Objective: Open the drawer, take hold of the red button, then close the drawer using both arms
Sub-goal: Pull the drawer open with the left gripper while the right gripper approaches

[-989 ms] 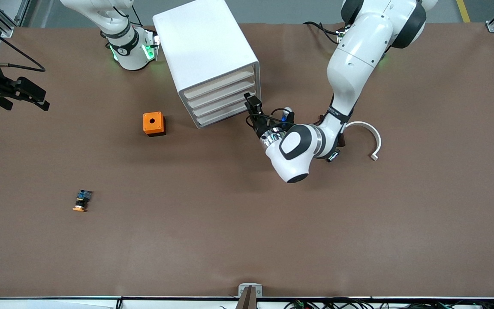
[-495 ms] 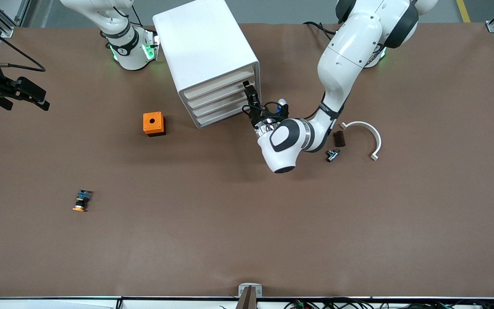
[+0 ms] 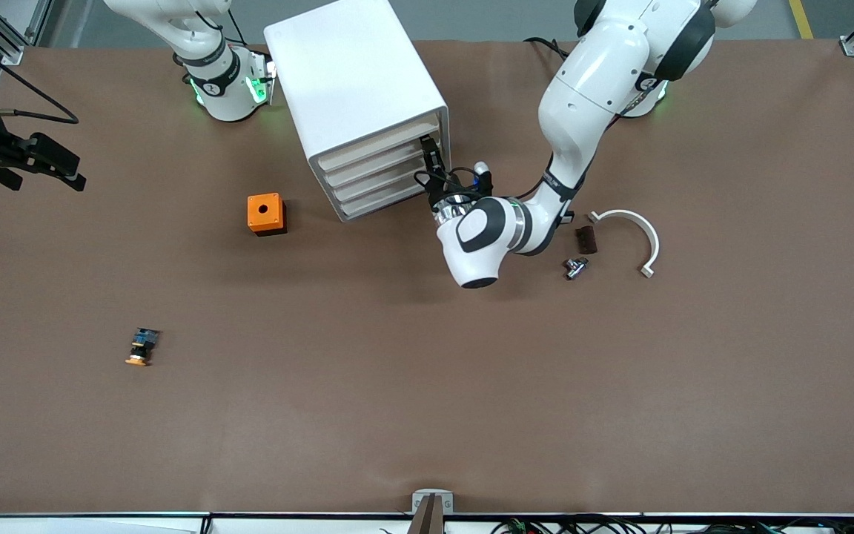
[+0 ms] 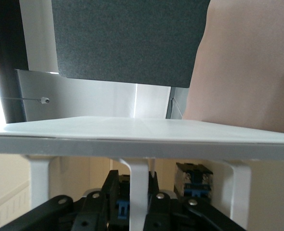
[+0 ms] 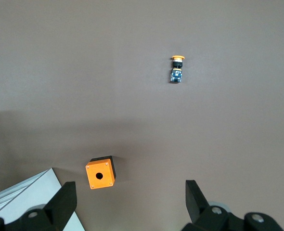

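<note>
**Left gripper moving in to the drawer stack, right arm waiting**

Since a second ago the left arm (image 3: 583, 81) has been swinging its wrist in toward the cabinet (image 3: 356, 81). The left gripper (image 3: 431, 159) has moved level in to the drawer fronts (image 3: 379, 169) and is now sitting at the edge toward the left arm's end of the table. That swing has uncovered a small dark brown block (image 3: 585, 239) and a small metal part (image 3: 574, 267), which the wrist was hiding before.

- You are seeing four alike fronts, all lying flush in the cabinet, with none pulled out. You cannot tell which one the left gripper is working at.
- In the left wrist view a white upright rib (image 4: 138, 187) is standing inside the gripper's span, under a flat white ledge (image 4: 142, 130). You cannot tell whether the grip is closed on it yet.
- The right gripper (image 3: 75, 172) is waiting over the table (image 3: 427, 415) at the right arm's end, jaws spread wide and holding nothing.
- An orange cube (image 3: 266, 213) with a round hole is sitting beside the cabinet, toward the right arm's end.
- An orange-capped button (image 3: 141, 347) is lying on its side, nearer the front camera than the cube and well apart from it.
- A white curved piece (image 3: 631, 233) is lying just beside the brown block, toward the left arm's end.
</note>
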`<state>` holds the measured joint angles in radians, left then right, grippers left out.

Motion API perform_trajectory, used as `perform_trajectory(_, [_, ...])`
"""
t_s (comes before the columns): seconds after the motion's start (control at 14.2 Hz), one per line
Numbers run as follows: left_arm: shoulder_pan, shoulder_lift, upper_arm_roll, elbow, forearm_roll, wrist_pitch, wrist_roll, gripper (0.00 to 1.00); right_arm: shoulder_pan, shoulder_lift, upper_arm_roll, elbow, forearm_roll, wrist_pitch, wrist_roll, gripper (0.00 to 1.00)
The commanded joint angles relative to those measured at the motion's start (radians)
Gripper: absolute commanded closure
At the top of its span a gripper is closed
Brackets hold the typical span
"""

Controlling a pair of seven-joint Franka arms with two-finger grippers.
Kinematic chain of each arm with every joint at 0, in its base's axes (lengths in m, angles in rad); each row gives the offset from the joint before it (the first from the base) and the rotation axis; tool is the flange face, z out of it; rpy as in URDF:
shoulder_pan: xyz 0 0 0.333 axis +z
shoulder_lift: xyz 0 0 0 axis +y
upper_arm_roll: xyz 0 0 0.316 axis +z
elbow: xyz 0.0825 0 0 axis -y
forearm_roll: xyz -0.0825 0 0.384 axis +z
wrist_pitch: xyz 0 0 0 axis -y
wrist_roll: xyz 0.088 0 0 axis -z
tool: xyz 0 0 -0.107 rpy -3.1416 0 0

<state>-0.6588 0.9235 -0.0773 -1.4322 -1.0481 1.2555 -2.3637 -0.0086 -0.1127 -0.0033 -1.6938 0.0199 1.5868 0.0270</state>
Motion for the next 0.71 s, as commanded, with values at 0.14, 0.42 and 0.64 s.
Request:
perform_trajectory(0.14, [-0.012,0.006,0.004,0.001,-0.007,-0.033,-0.017,0.84,0.004,-0.015,-0.003,0.013,0.005,-0.022,0.002,0.0])
perform_trajectory(0.42, [0.01,0.006,0.008,0.007,-0.006,-0.033,-0.02,0.9,-0.001,0.005,-0.001,0.028,0.002,-0.022,0.005,0.0])
perform_trajectory(0.64, [0.039,0.006,0.013,0.012,-0.012,-0.033,-0.034,0.89,0.009,0.126,0.0,0.048,0.009,-0.013,-0.004,0.0])
